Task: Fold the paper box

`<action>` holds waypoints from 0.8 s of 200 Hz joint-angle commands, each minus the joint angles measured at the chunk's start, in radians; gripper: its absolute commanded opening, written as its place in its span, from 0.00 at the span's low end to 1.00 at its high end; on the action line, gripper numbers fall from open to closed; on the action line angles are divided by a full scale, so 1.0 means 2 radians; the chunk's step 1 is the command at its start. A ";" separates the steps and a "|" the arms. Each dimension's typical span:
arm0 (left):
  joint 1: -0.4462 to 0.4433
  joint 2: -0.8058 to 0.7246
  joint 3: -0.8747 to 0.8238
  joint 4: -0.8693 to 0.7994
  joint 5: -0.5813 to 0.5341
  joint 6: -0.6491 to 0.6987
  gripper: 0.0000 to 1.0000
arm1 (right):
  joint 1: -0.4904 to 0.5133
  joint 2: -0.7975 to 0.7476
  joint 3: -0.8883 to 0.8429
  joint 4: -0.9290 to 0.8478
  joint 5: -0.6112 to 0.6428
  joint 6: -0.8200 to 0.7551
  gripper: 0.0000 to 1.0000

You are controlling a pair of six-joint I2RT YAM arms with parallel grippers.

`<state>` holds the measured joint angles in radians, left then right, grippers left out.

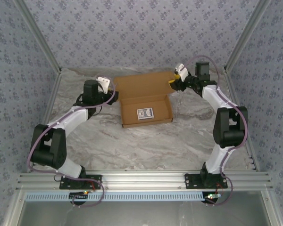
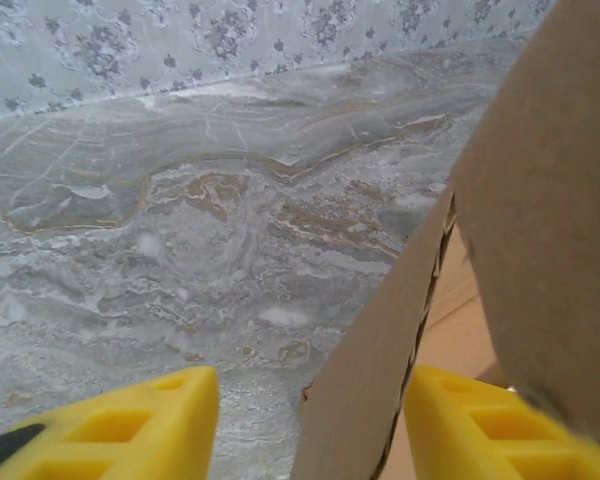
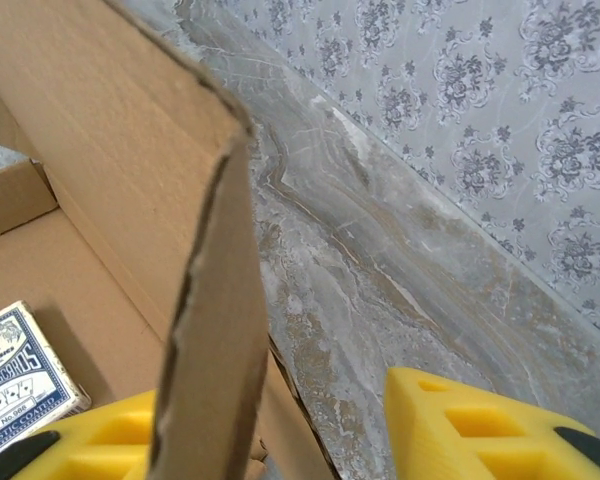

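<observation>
At the left gripper (image 2: 308, 385) I read the jaws as spread wide. Its two yellow fingers (image 2: 130, 430) sit at 7 and 5 o'clock of the left wrist view, and a raised cardboard edge of the paper box (image 1: 146, 106) stands between them. That edge lies just beside the 5 o'clock finger, and a gap of table (image 2: 180, 250) shows on the other side.

The right gripper (image 3: 275, 390) is likewise wide. A rough-cut upright flap edge rises between its fingers, close to the 7 o'clock one, with marble-patterned surface between the flap and the 5 o'clock finger.

In the top view the box sits mid-table as a shallow open tray, its lid panel extending toward 12 o'clock. I cannot tell from above how steeply the lid stands. The left gripper meets the lid's side at 9 o'clock and the right gripper its corner at 2 o'clock.

A small blue patterned card deck (image 1: 144, 113) lies flat on the tray floor, near its centre. Grey floral wallpaper (image 1: 141, 33) encloses the table at 9, 12 and 3 o'clock.
</observation>
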<state>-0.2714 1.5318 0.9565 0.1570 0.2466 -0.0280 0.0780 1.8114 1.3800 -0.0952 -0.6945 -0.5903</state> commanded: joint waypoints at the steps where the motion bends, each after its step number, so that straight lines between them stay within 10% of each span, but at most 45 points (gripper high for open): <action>1: -0.006 0.012 0.025 0.002 0.016 0.005 0.45 | 0.004 0.008 0.010 -0.014 0.007 -0.001 0.42; 94: -0.013 0.030 0.036 0.017 -0.030 -0.055 0.16 | 0.037 -0.014 -0.020 0.011 0.109 0.077 0.25; 160: -0.055 0.027 0.040 0.008 -0.151 -0.138 0.10 | 0.106 -0.039 -0.054 0.025 0.328 0.259 0.19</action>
<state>-0.3485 1.5799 0.9993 0.1604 0.0650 -0.1993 0.2432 1.7668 1.2907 -0.0437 -0.2573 -0.2916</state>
